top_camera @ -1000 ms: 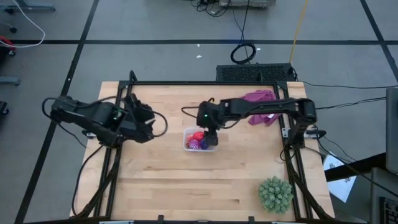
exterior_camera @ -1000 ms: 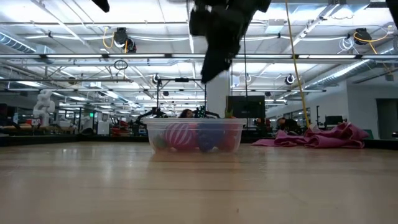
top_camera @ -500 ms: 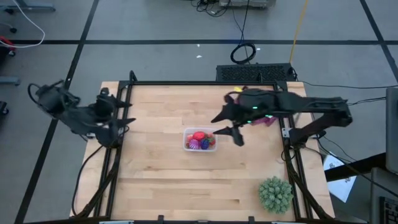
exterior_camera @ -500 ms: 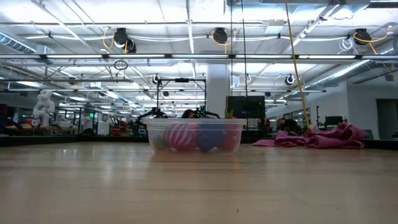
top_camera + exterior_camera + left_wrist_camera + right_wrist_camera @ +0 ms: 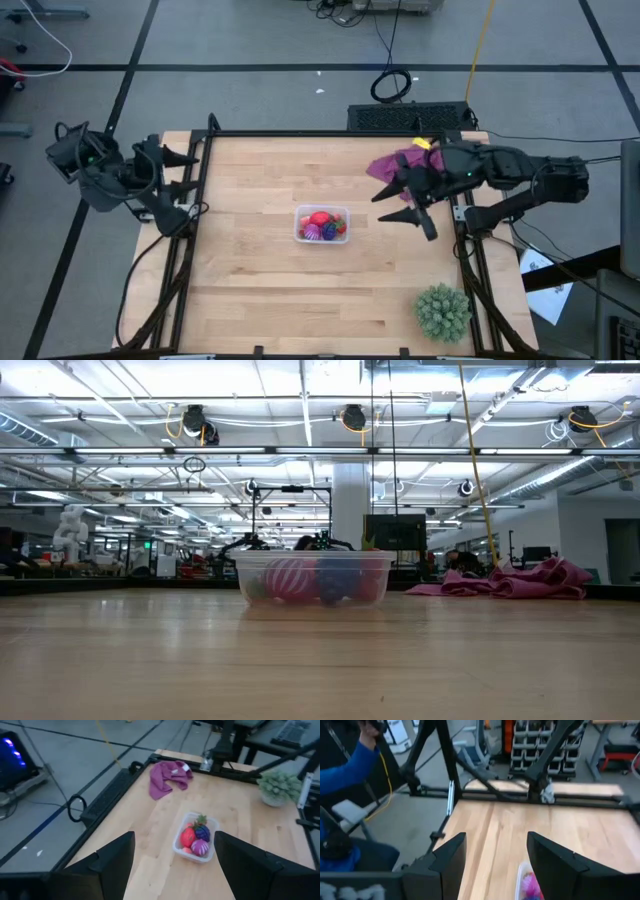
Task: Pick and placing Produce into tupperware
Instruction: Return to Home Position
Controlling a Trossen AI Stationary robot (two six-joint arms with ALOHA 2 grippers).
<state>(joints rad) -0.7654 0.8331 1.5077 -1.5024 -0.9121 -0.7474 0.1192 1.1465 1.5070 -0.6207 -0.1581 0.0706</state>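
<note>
The clear tupperware (image 5: 322, 225) stands on its base at the middle of the table, also in the low view (image 5: 313, 577) and the left wrist view (image 5: 196, 837). Inside lies the produce (image 5: 322, 224): red strawberry-like pieces and purple spiky ones (image 5: 198, 839). My left gripper (image 5: 182, 172) is open, raised over the table's left edge, far from the box. My right gripper (image 5: 400, 204) is open, raised right of the box near the magenta cloth. Only a bit of the box (image 5: 526, 886) shows between its fingers in the right wrist view.
A purple-magenta cloth (image 5: 408, 163) lies at the table's far right, and a big green spiky ball (image 5: 443, 311) sits at the near right corner. A black frame (image 5: 330, 134) rims the table. A person's blue sleeve (image 5: 342, 767) shows beyond the table's near side.
My right gripper has risen from above the box and swung away toward the table's right edge, its fingers spread open. My left gripper has drawn back from the table's left part to beyond its left edge. The box with the produce has stayed in place.
</note>
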